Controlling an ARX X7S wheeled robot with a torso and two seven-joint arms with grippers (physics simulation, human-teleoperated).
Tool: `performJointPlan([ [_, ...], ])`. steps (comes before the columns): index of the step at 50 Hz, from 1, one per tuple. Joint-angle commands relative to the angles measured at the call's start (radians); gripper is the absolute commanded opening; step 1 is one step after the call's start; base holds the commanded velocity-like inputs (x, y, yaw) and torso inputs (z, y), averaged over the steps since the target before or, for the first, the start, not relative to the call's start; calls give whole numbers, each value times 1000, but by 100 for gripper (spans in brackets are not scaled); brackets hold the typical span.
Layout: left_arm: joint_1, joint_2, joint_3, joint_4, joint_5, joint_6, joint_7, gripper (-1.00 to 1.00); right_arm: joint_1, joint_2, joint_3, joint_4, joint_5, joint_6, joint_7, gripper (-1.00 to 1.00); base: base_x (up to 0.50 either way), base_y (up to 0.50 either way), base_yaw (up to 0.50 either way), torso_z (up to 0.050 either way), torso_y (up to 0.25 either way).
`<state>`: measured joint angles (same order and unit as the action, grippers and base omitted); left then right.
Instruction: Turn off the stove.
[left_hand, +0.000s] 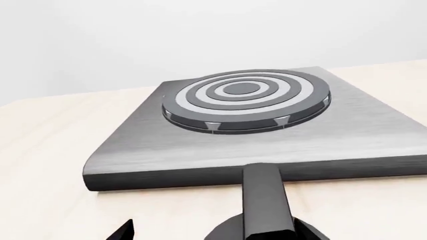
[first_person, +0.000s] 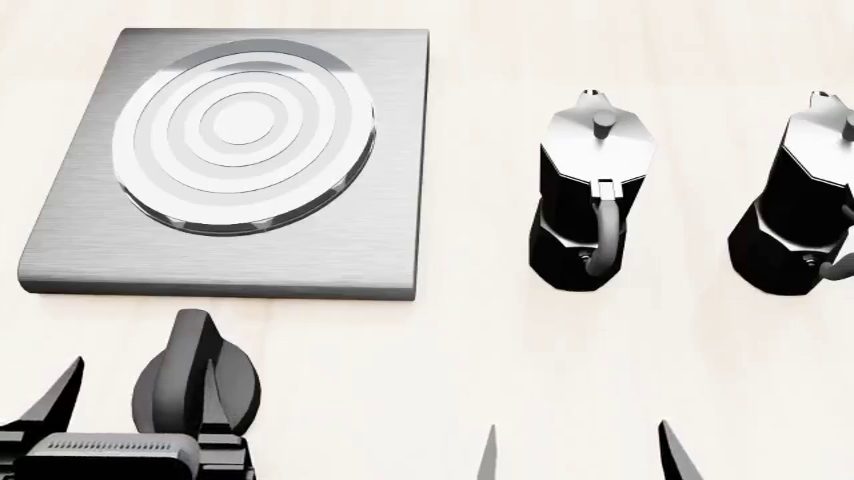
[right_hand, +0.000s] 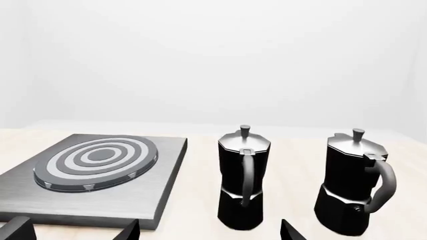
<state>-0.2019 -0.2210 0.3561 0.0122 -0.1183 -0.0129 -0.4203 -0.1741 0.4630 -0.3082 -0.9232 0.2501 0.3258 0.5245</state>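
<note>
The stove (first_person: 334, 240) is a flat brushed-grey slab with a round ringed burner (first_person: 243, 135), at the far left of the head view. Its small black ridged knob (first_person: 198, 372) lies on the table just in front of the slab. My left gripper (first_person: 138, 395) is open, and the knob sits between its fingers, close to the right one. In the left wrist view the knob (left_hand: 267, 205) rises between the two fingertips of the left gripper (left_hand: 217, 232), with the stove (left_hand: 200, 155) beyond. My right gripper (first_person: 581, 452) is open and empty, in front of the pots.
Two black-and-silver moka pots (first_person: 594, 200) (first_person: 801, 200) stand upright to the right of the stove on the pale wooden table (first_person: 467, 340). They also show in the right wrist view (right_hand: 243, 180) (right_hand: 350, 185), beyond the open right gripper (right_hand: 210, 232).
</note>
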Motion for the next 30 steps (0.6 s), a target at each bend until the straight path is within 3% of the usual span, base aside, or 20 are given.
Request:
performJointPlan([
  [1,6,-3,0,-11,-5,7,-7,100,-2,6,-1,-2,2,-4,5,100,0,0,0,0,0],
  [30,69,-33,-32,53,-25,-10,-60,100,7,16,-1,-3,18,-3,16,100,0,0,0,0,0],
])
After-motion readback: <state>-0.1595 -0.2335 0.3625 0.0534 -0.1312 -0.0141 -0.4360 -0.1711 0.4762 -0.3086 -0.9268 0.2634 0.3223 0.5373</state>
